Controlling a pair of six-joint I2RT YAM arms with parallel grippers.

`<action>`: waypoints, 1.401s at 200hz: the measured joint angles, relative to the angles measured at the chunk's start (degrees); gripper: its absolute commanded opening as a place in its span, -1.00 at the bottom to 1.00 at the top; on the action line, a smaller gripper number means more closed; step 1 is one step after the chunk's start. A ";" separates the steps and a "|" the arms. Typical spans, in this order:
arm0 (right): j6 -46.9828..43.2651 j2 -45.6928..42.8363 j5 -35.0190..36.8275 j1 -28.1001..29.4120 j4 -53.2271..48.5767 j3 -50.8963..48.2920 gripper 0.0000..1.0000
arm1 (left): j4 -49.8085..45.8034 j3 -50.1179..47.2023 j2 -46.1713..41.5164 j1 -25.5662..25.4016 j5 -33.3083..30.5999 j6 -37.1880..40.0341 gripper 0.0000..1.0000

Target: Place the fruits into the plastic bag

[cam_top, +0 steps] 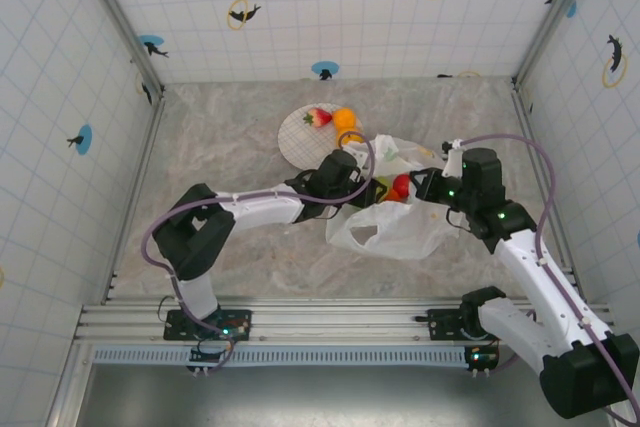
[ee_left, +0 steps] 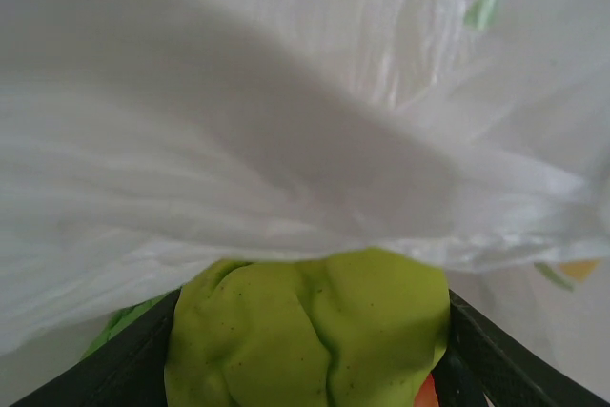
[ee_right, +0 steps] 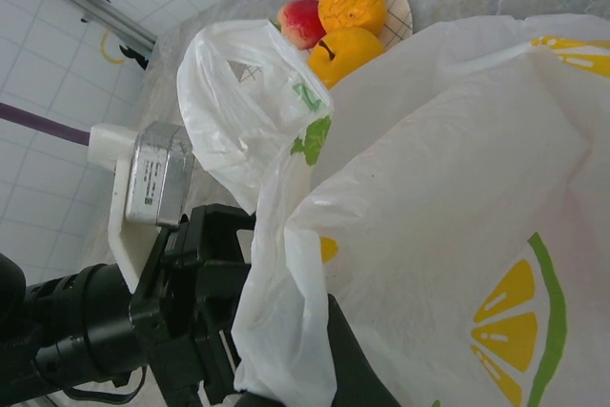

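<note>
Nearest, the plastic bag point(cam_top: 395, 227) lies crumpled on the surface point(cam_top: 230, 147). The right tool point(cam_top: 420, 187) is pinched tight on its rim. The left tool point(ee_left: 305, 383) grips a green fruit point(ee_left: 305, 340) under the bag's film. A red fruit point(cam_top: 402, 185) sits at the mouth. Beyond, a strawberry point(cam_top: 318, 117) and oranges point(ee_right: 353, 2) sit on the plate point(cam_top: 295, 142).
</note>
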 measured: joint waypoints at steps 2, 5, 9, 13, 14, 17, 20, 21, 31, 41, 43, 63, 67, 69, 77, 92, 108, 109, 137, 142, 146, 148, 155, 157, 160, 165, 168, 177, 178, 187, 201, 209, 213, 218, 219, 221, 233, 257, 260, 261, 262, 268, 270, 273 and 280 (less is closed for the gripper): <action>0.02 0.00 0.00 -0.04 0.00 0.00 -1.00 | 0.07 0.11 0.15 0.00 -0.20 -0.17 0.26; 0.02 0.00 0.02 -0.11 0.00 0.00 -1.00 | 0.22 0.33 0.35 0.00 -0.55 -0.44 0.26; 0.00 0.00 0.00 -0.20 0.00 0.00 -1.00 | 0.57 0.57 0.72 0.00 -1.09 -0.79 0.27; 0.02 0.00 0.00 -0.33 0.02 0.00 -1.00 | 0.94 0.74 0.98 0.00 -1.49 -1.03 0.27; -0.02 0.00 -0.02 -0.35 0.00 0.00 -1.00 | 1.05 0.81 1.09 0.00 -1.68 -1.11 0.27; -0.04 0.00 -0.02 -0.42 0.00 0.00 -1.00 | 1.27 0.96 1.31 0.00 -2.08 -1.36 0.28; -0.02 0.00 -0.02 -0.46 0.00 0.00 -1.00 | 1.44 1.09 1.51 0.00 -2.40 -1.68 0.28; -0.07 0.00 -0.02 -0.48 -0.02 0.00 -1.00 | 1.46 1.14 1.57 0.00 -2.51 -1.73 0.28; -0.11 0.02 -0.07 -0.85 0.00 0.00 -1.00 | 2.14 1.55 2.25 0.02 -3.56 -2.21 0.32; -0.24 0.04 -0.07 -1.25 0.00 0.00 -1.00 | 2.82 1.99 3.02 0.13 -4.39 -2.49 0.37; -0.26 0.04 -0.07 -1.36 0.00 0.00 -1.00 | 2.91 2.14 3.19 0.13 -4.46 -2.60 0.38; -0.42 0.04 -0.13 -2.21 -0.02 0.00 -1.00 | 3.15 4.07 5.18 0.50 -4.79 -3.15 0.49; -0.46 0.04 -0.17 -2.29 0.00 0.00 -1.00 | 3.17 4.42 5.57 0.55 -4.81 -3.28 0.51; -0.44 0.04 -0.20 -2.36 0.00 0.00 -1.00 | 3.17 4.61 5.79 0.59 -4.81 -3.17 0.52; -0.48 0.04 -0.24 -2.62 0.00 0.00 -1.00 | 3.17 5.03 6.36 0.81 -4.72 -3.10 0.56; -0.50 0.04 -0.31 -3.06 -0.02 0.00 -1.00 | 2.67 5.05 6.56 1.09 -4.37 -3.10 0.65; -0.52 0.04 -0.33 -3.63 0.00 -0.15 -1.00 | 2.71 4.98 6.47 1.46 -3.89 -2.86 0.73; -0.52 0.04 -0.33 -3.67 0.00 -0.15 -1.00 | 2.71 4.98 6.45 1.51 -3.87 -2.82 0.74; -0.66 0.04 -0.68 -4.90 0.00 -0.92 -1.00 | 2.51 3.26 4.94 2.60 -2.60 -1.99 0.85; -0.66 0.04 -0.74 -5.09 -0.02 -1.14 -1.00 | 2.43 2.84 4.50 2.82 -2.38 -1.92 0.87; -0.68 0.04 -0.83 -5.25 -0.02 -1.27 -1.00 | 2.27 2.54 4.13 3.06 -2.19 -1.79 0.88; -0.68 0.04 -0.90 -5.33 0.00 -1.33 -1.00 | 2.21 2.45 3.98 3.13 -2.16 -1.77 0.88; -0.70 0.04 -1.03 -5.60 -0.02 -1.53 -1.00 | 2.03 2.01 3.34 3.39 -1.90 -1.60 0.88; -0.70 0.04 -1.11 -5.70 0.00 -1.60 -1.00 | 1.99 1.86 3.08 3.50 -1.77 -1.55 0.88; -0.72 0.04 -1.20 -5.81 -0.02 -1.64 -1.00 | 1.92 1.70 2.80 3.61 -1.60 -1.55 0.88; -0.74 0.04 -1.27 -5.97 -0.02 -1.73 -1.00 | 1.75 1.42 2.23 3.78 -1.33 -1.49 0.88; -0.79 0.04 -1.31 -6.08 -0.02 -1.77 -1.00 | 1.68 1.25 1.88 3.93 -1.11 -1.36 0.89; -0.96 0.04 -1.44 -6.40 -0.02 -1.92 -1.00 | 1.42 0.70 0.68 4.26 -0.59 -1.07 0.88; -0.98 0.04 -1.44 -6.49 -0.02 -1.95 -1.00 | 1.40 0.66 0.59 4.28 -0.55 -1.03 0.88; -1.11 0.04 -1.55 -6.88 -0.02 -2.01 -1.00 | 1.27 -0.07 -0.72 4.55 0.20 -0.50 0.88; -1.31 0.04 -1.62 -7.65 -0.04 -2.03 -1.00 | 0.87 -1.70 -3.41 4.94 1.44 -0.02 0.86; -1.38 0.04 -1.57 -8.13 -0.04 -2.08 -1.00 | 0.50 -2.64 -5.05 5.18 2.40 0.22 0.85; -1.38 0.04 -1.57 -8.46 -0.04 -2.10 -1.00 | 0.33 -3.04 -5.84 5.31 2.99 0.42 0.85; -1.40 0.04 -1.55 -8.81 -0.04 -2.16 -1.00 | -0.11 -3.52 -6.91 5.49 3.69 0.76 0.84; -1.40 0.04 -1.57 -8.87 -0.02 -2.19 -1.00 | -0.15 -3.61 -7.06 5.51 3.80 0.81 0.83; -1.40 0.04 -1.60 -9.07 -0.04 -2.25 -1.00 | -0.15 -3.82 -7.39 5.60 4.11 0.90 0.83; -1.38 0.04 -1.60 -10.01 -0.11 -2.47 -1.00 | -0.74 -5.22 -10.03 6.21 5.84 1.55 0.82; -1.42 0.04 -1.60 -11.93 -0.44 -2.58 -1.00 | -2.80 -8.59 -15.76 7.72 9.57 3.67 0.82; -1.51 0.04 -1.57 -12.22 -0.46 -2.58 -1.00 | -3.10 -8.87 -16.41 7.87 10.01 4.00 0.82; -1.49 0.04 -1.60 -12.26 -0.48 -2.58 -1.00 | -3.21 -8.94 -16.52 7.91 10.12 4.09 0.82; -1.51 0.04 -1.60 -12.37 -0.48 -2.58 -1.00 | -3.34 -9.11 -16.81 8.00 10.34 4.20 0.82; -1.57 0.04 -1.60 -12.87 -0.52 -2.58 -1.00 | -3.93 -9.66 -18.08 8.28 11.10 4.70 0.82; -1.57 0.04 -1.60 -12.96 -0.55 -2.58 -1.00 | -4.24 -9.86 -18.53 8.41 11.39 4.94 0.82; -1.60 0.04 -1.57 -13.27 -0.55 -2.58 -1.00 | -4.66 -10.14 -19.28 8.50 11.76 5.29 0.82; -1.73 0.04 -1.60 -13.79 -0.63 -2.58 -1.00 | -5.55 -10.73 -20.90 8.83 12.59 6.01 0.82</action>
